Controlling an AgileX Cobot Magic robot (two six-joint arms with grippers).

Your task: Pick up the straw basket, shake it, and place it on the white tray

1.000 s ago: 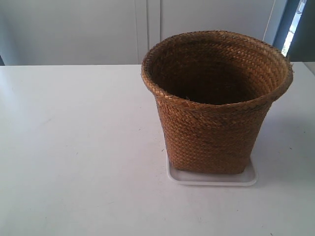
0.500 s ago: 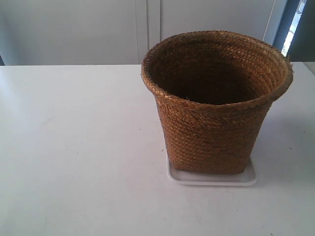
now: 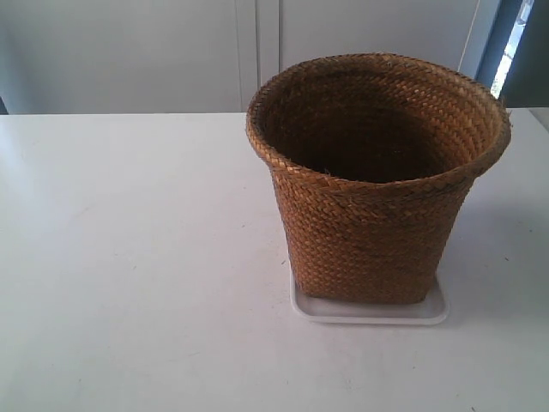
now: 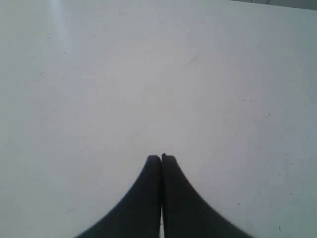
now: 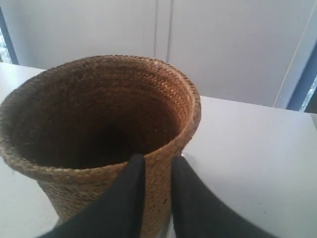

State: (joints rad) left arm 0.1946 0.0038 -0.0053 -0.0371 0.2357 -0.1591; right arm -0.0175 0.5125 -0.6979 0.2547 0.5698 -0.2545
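The straw basket stands upright on the white tray, right of the table's middle in the exterior view; only the tray's front rim shows under its base. Neither arm appears in that view. In the right wrist view the basket takes up the left and middle of the frame, its dark woven inside showing. My right gripper is open a little, short of the rim, with the basket's wall visible through the gap and nothing held. My left gripper is shut over bare table, holding nothing.
The white table runs wide to the basket's left. Pale cabinet doors stand behind the far edge, with a bright window strip at the back right. The left wrist view shows only tabletop.
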